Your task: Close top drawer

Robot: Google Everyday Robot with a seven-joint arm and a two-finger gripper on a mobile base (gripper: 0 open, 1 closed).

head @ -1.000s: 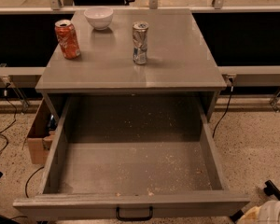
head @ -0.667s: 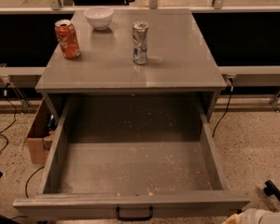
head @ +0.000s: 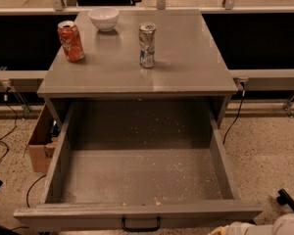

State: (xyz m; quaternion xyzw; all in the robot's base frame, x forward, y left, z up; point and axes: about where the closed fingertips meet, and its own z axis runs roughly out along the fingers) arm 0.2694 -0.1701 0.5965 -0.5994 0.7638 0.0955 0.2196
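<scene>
The top drawer (head: 137,180) of the grey cabinet is pulled far out toward me. It is wide and deep, and its grey floor is speckled with crumbs. Its flat front (head: 78,218) runs along the bottom edge of the view, with a small black bar handle (head: 140,224) at its middle. My gripper's fingers are out of view; a separate black part lies at the lower right corner, to the right of the drawer front and apart from it. The white arm (head: 279,226) lies just below it, mostly out of view.
On the cabinet top (head: 186,58) stand a red soda can (head: 71,41), a white bowl (head: 103,18) and a silver can (head: 147,45). A cardboard box (head: 38,143) and cables sit on the speckled floor at the left. A rail (head: 264,77) runs behind.
The white arm parts at the lower right corner have shifted slightly. The drawer stays open in the same place and the cans and bowl have not moved.
</scene>
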